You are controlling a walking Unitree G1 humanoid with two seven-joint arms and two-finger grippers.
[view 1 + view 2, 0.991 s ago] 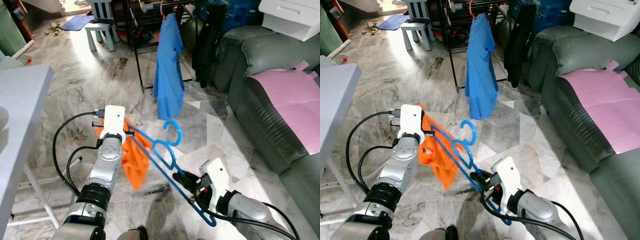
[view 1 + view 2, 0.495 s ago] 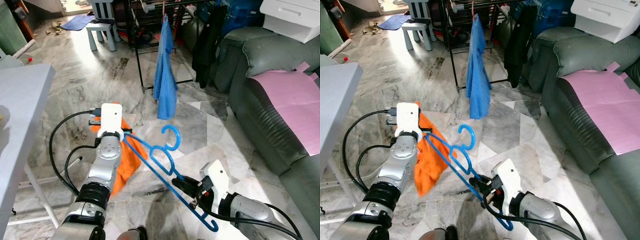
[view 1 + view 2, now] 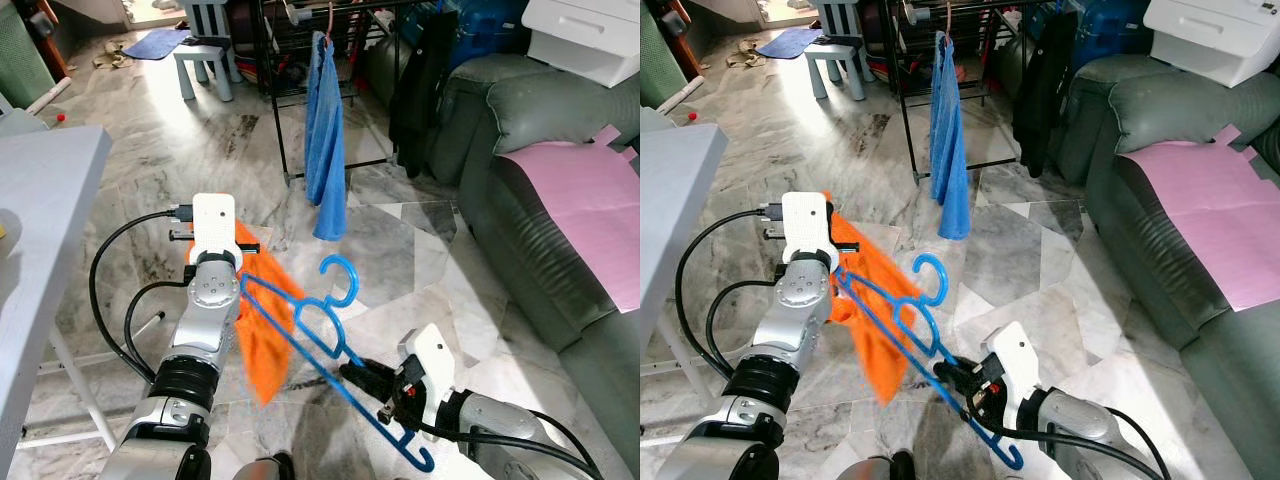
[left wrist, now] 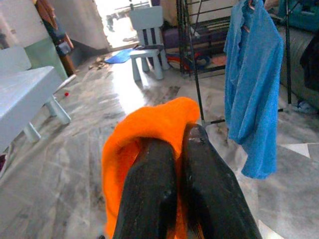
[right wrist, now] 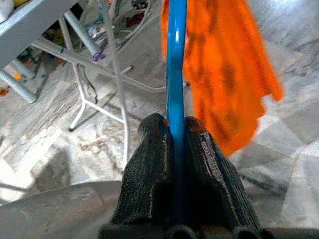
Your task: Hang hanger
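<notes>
Both hands hold a blue hanger with an orange garment above the marble floor.

The right hand (image 3: 958, 380) pinches the sloping upper bar of the blue plastic hanger (image 3: 318, 330); its fingers (image 5: 157, 172) press on either side of the bar. The left hand (image 4: 177, 164) is pressed together on the orange garment (image 3: 262, 325) at the hanger's far left end, the cloth drooping below it. The hanger slants from near right to far left, hook up. Farther off, a blue shirt (image 3: 326, 150) hangs on a black clothes rack (image 3: 908, 105); a grey sofa (image 3: 530, 200) stands on the right.
</notes>
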